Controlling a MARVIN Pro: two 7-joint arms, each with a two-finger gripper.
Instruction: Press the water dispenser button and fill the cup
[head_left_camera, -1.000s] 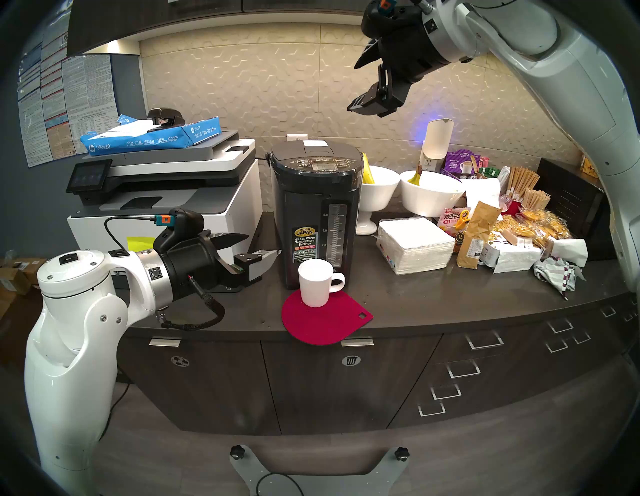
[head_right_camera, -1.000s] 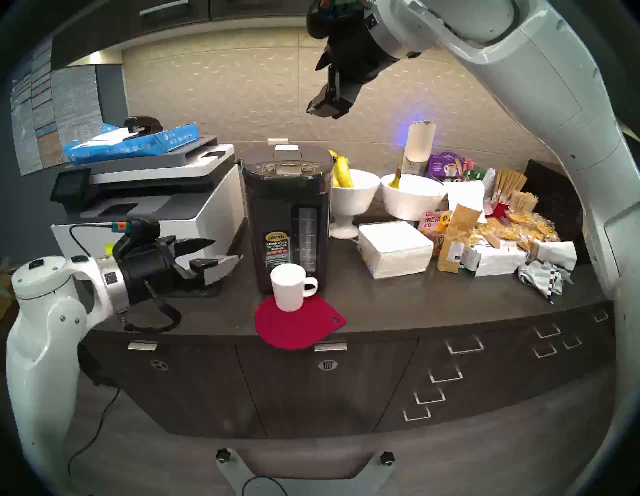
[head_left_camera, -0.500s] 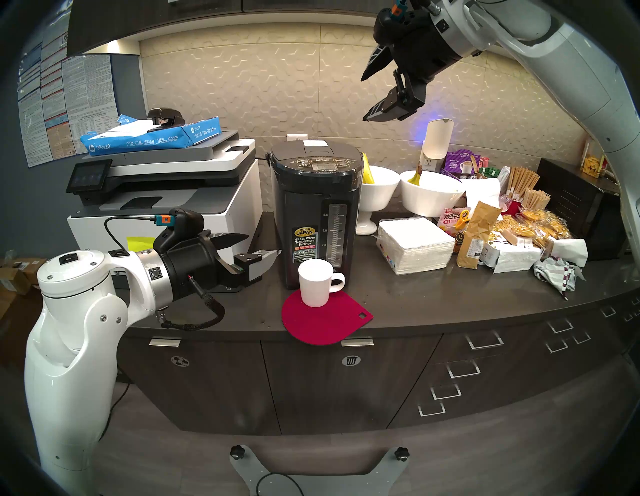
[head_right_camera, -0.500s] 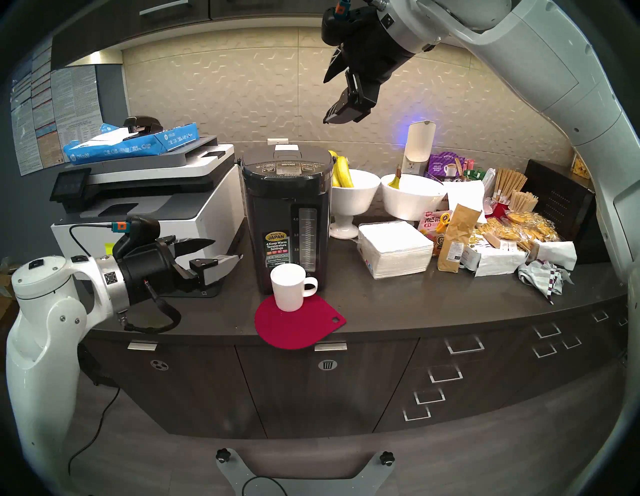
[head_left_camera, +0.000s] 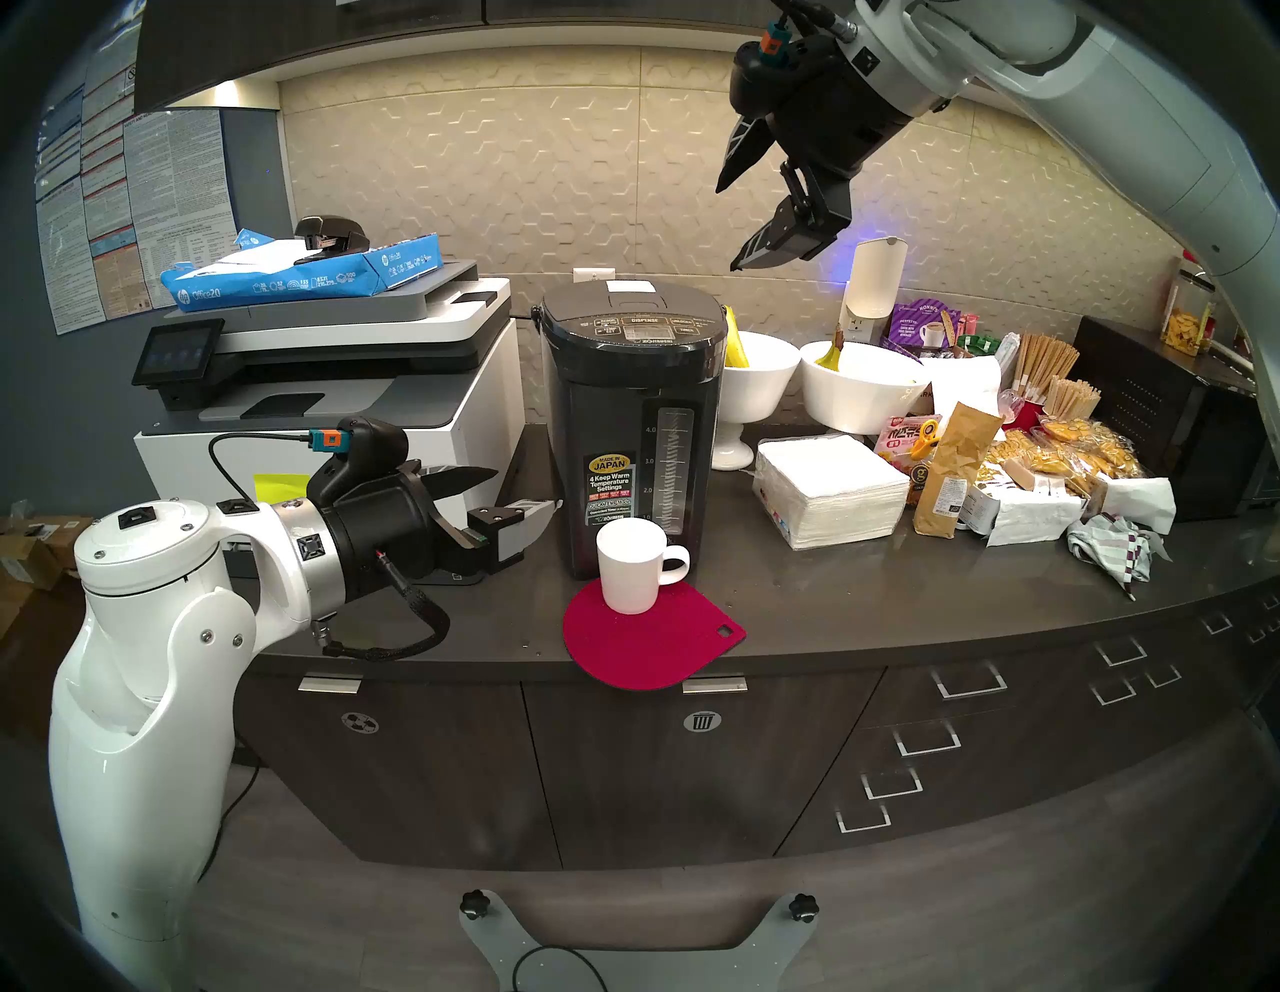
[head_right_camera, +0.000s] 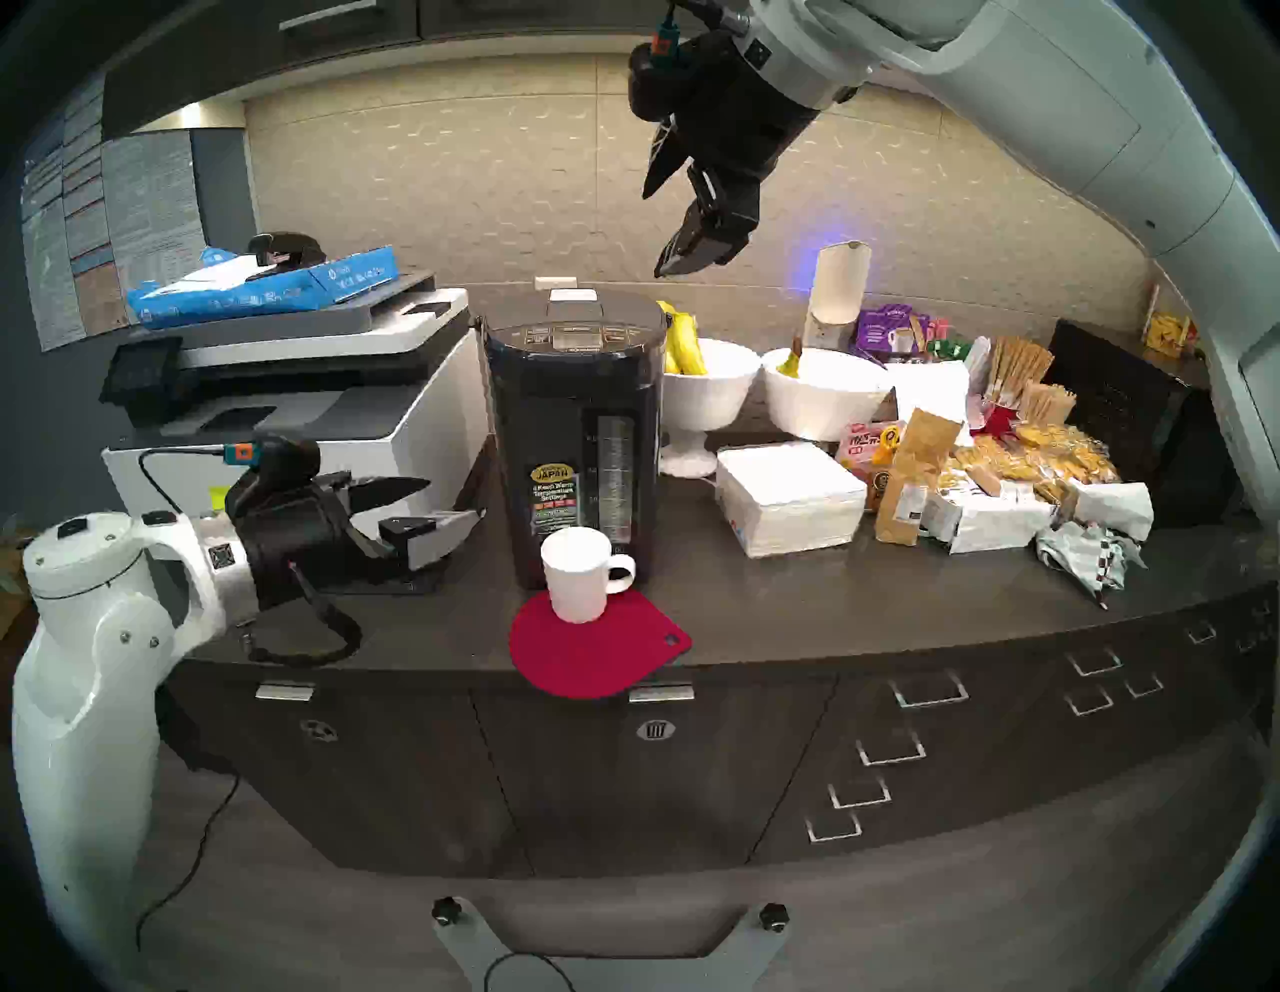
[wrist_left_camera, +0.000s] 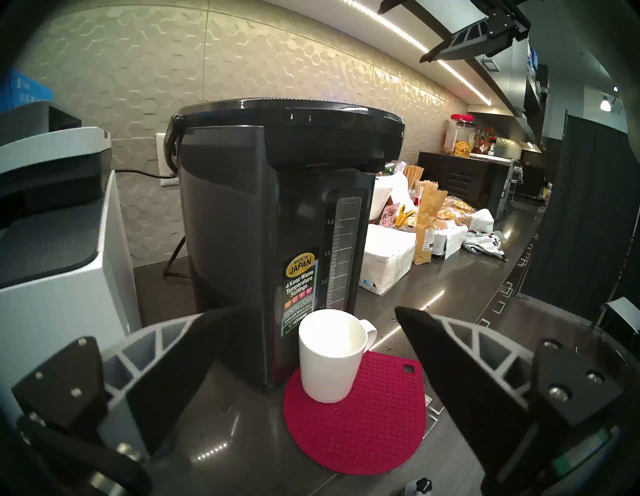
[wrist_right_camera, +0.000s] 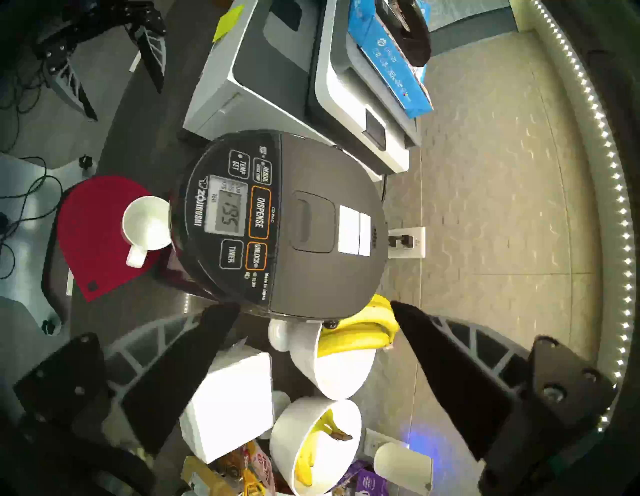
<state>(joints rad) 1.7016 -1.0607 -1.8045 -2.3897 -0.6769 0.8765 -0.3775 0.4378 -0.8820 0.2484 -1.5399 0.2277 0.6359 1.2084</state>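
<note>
The right end effector (head_left_camera: 727, 225) (fingers spread, empty) is shown above the water dispenser (head_left_camera: 630, 429); one fingertip should be lowered squarely onto the DISPENSE button (wrist_right_camera: 259, 212), the cup (head_left_camera: 634, 567) left undisturbed.

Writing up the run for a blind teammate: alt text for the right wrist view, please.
Looking down on a dark water dispenser, its DISPENSE button beside a lit display, a white cup on a red mat under its spout side. The right hand hangs open above, touching nothing. A printer, bowls of bananas and napkins surround the dispenser.
</note>
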